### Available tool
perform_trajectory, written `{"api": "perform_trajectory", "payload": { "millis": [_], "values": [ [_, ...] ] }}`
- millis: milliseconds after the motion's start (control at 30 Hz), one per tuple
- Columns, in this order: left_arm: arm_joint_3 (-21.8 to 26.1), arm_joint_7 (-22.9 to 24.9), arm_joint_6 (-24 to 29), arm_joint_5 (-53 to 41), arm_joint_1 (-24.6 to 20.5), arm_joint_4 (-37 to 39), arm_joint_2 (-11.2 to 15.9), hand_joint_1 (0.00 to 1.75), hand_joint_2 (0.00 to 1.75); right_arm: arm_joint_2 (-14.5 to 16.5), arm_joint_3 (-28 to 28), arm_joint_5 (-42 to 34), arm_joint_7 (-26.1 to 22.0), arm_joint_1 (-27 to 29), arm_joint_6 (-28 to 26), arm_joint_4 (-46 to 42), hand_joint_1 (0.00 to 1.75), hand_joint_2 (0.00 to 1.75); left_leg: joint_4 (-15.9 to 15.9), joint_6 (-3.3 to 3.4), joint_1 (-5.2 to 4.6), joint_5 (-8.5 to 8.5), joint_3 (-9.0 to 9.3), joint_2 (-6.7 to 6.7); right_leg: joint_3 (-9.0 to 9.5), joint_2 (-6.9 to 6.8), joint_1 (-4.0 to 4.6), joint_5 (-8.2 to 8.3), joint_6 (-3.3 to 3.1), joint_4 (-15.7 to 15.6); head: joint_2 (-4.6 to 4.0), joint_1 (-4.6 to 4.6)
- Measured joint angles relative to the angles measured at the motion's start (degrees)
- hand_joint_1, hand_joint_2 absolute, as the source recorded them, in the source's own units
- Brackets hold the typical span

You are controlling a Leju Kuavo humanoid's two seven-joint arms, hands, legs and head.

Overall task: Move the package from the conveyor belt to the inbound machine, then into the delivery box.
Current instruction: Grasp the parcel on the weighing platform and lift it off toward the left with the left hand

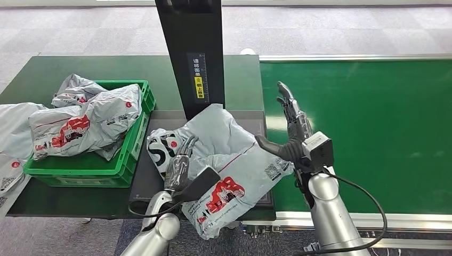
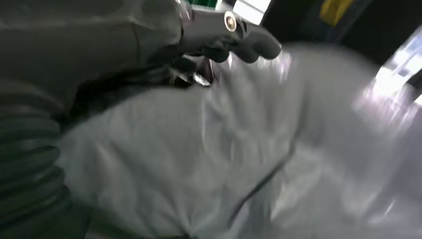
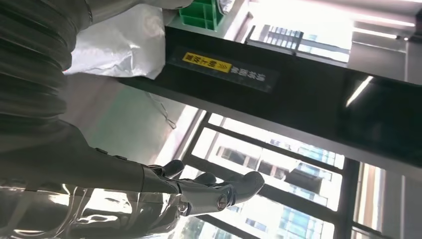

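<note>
A grey package (image 1: 234, 154) with red print lies on the dark plate (image 1: 165, 120) of the inbound machine, below its black column (image 1: 192, 53); its near end hangs over the table's front edge. My left hand (image 1: 184, 168) grips the package's left side, fingers on the black-and-white printed part and thumb hidden underneath. The left wrist view has the fingers (image 2: 229, 35) over the grey package (image 2: 224, 164), blurred. My right hand (image 1: 292, 130) is open at the package's right edge, fingers straight, thumb toward the bag. The right wrist view shows this hand (image 3: 199, 191) empty.
The green conveyor belt (image 1: 373, 128) runs along the right, bare. At the left a green delivery box (image 1: 136, 144) holds several grey packages (image 1: 85, 122), and more bags lie beside it at the far left (image 1: 13, 138). The column (image 3: 278, 94) stands close to my right hand.
</note>
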Motion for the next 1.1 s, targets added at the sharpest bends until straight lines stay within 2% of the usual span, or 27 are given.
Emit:
{"api": "perform_trajectory", "payload": {
  "millis": [100,333,367,467,500,700,1100],
  "values": [
    [-1.2,5.3,-4.2,-7.4,-2.7,4.4,-0.3,0.00,1.75,0.0,-1.7,0.9,1.2,1.5,0.2,-4.3,0.00,1.75,0.0,0.00,0.00,0.00,0.06,-0.09,0.11,-0.11,0.00,-0.01,0.00,0.0,0.00,-0.01],
    [-1.7,7.8,-10.0,-13.7,-6.2,8.3,-1.1,0.00,1.75,0.0,-4.3,2.6,2.2,5.7,-0.2,-11.7,0.00,1.75,0.0,0.13,-0.03,-0.05,0.37,-0.33,0.58,-0.40,-0.03,-0.12,0.13,0.0,0.00,0.00],
    [-1.7,7.9,-10.2,-13.9,-6.4,8.5,-1.2,0.38,1.75,0.0,-4.5,2.7,2.3,6.0,-0.2,-12.3,0.00,1.75,0.0,0.15,-0.04,-0.04,0.42,-0.33,0.63,-0.40,-0.04,-0.12,0.14,0.0,0.00,0.00],
    [-1.7,7.7,-11.3,-14.6,-6.8,9.1,-1.3,1.68,1.75,0.0,-5.0,3.0,2.3,6.7,-0.2,-13.3,0.00,1.75,0.0,0.23,-0.08,0.02,0.55,-0.34,0.78,-0.41,-0.11,-0.10,0.17,0.0,0.00,0.00],
    [-1.6,7.3,-11.8,-14.7,-6.8,9.2,-1.4,1.75,1.75,0.0,-5.2,3.2,2.4,6.8,-0.2,-13.4,0.00,1.75,0.0,0.26,-0.09,0.04,0.59,-0.36,0.83,-0.42,-0.13,-0.09,0.18,0.0,0.00,0.00],
    [-1.0,4.7,-12.5,-15.3,-6.3,9.4,-1.7,1.75,1.75,0.0,-6.9,3.6,2.5,7.5,-0.1,-13.5,0.00,1.75,0.0,0.34,-0.10,0.10,0.67,-0.59,0.99,-0.62,-0.18,-0.08,0.23,0.0,0.00,0.00],
    [0.6,2.7,-13.3,-15.6,-5.0,7.3,-2.0,1.75,1.75,0.2,-9.1,3.8,3.3,9.8,0.7,-15.6,0.00,1.75,0.0,0.34,-0.17,0.09,0.70,-0.65,1.00,-0.66,-0.19,-0.09,0.24,0.0,0.00,0.01]
  ]
}}
